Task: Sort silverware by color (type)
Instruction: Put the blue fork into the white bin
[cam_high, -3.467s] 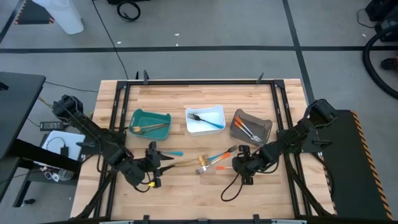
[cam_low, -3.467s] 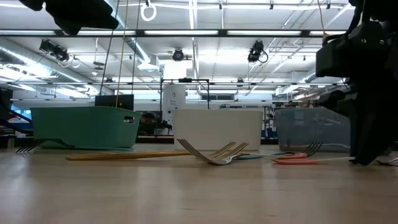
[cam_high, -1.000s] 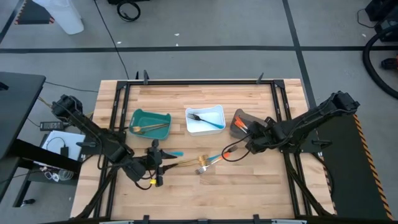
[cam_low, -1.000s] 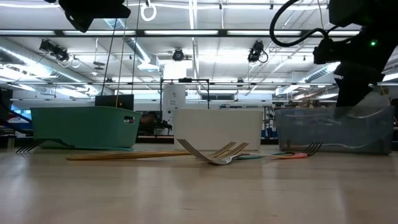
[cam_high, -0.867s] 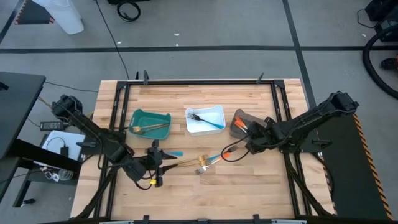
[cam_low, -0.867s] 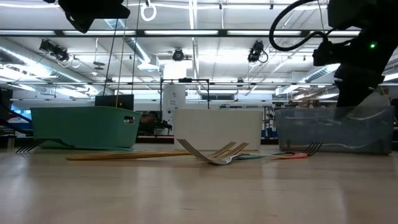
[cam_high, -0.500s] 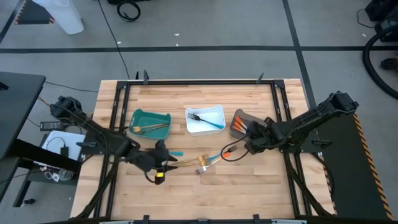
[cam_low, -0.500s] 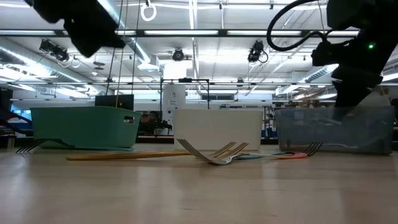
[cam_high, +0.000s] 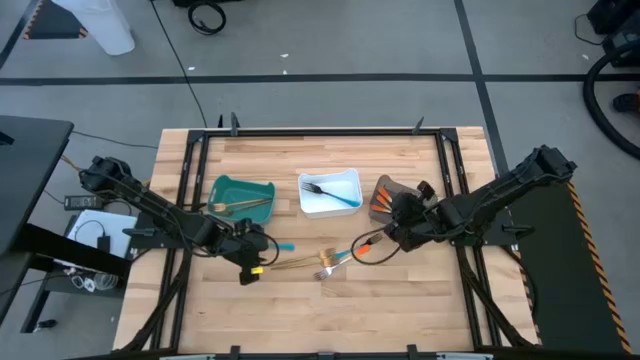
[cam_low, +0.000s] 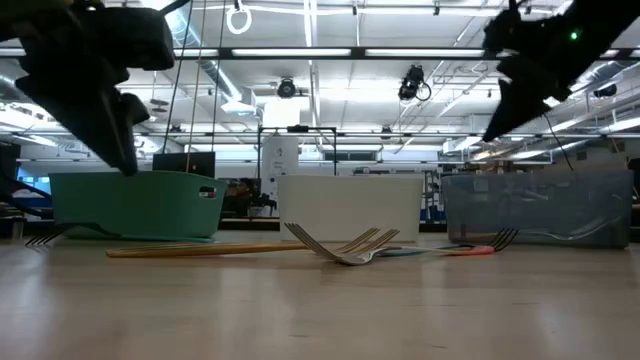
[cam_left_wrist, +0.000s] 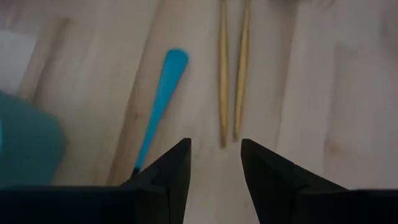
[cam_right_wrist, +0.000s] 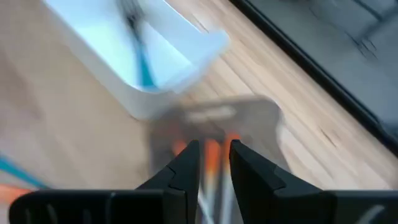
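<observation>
Two slim gold-tan utensil handles (cam_left_wrist: 231, 68) lie side by side on the wooden counter (cam_high: 300, 310), their long axes running almost straight away from the left end effector (cam_left_wrist: 215, 163), whose two dark fingers stand apart with nothing between them. The near ends of the gold-tan handles stop just ahead of that gap, so this arm looks set for the next pick; a short reach along their length should bring the fingers astride them.

Just beside the gold-tan pair, a loose blue-handled utensil (cam_left_wrist: 160, 99) lies slanted on the counter, its handle tip angled toward them. On the pair's other end, in the overhead view, the gold fork heads (cam_high: 327, 262) meet an orange-handled piece (cam_high: 364, 243) and another blue handle in a small cluster.

Beyond the gold-tan pair from the counter's front edge stand three bins: a teal plastic bin (cam_high: 228, 187) already holding gold pieces, a white rectangular bin (cam_high: 352, 181) with a dark-headed blue-handled fork, and a grey-brown bin (cam_high: 383, 184) with orange-handled pieces.

The right end effector (cam_right_wrist: 213, 157) hangs over the grey-brown bin, well apart from the gold-tan pair, its fingers slightly parted and apparently gripping nothing, the orange handles lying below. The left arm is clearly the nearer of the two.
</observation>
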